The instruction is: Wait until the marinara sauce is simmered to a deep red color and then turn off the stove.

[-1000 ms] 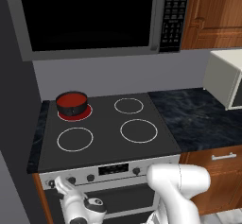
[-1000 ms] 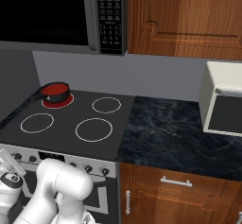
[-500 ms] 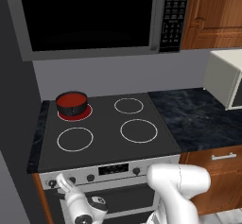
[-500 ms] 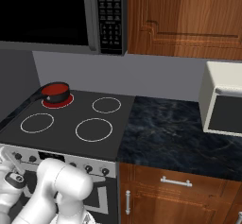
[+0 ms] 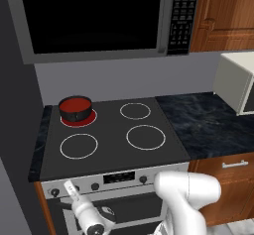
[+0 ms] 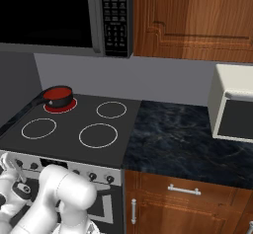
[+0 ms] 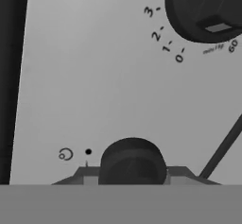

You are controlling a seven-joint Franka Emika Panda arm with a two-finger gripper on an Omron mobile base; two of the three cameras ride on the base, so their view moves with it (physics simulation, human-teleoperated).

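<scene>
The marinara sauce (image 5: 75,103) is a deep red surface in a small black pot (image 5: 75,112) on the back-left burner of the stove (image 5: 114,152). A red ring glows under the pot. The sauce (image 6: 56,94) also shows in the right base view. My gripper (image 5: 71,191) is low at the left end of the silver front panel, fingers pointing at the knobs. In the hand view a dark round knob (image 7: 132,160) sits close at the bottom centre, and a second knob (image 7: 208,5) with a numbered dial is at the upper right. I cannot make out how the jaws stand.
A black-windowed microwave (image 5: 99,16) hangs above the cooktop. A dark marble counter (image 5: 203,125) to the right carries a white appliance (image 5: 238,83). Wooden cabinets (image 6: 188,16) sit above and below it. A grey wall closes the left side.
The hand has shifted slightly in front of the panel's left end. The pot, the sauce and the glowing ring look the same.
</scene>
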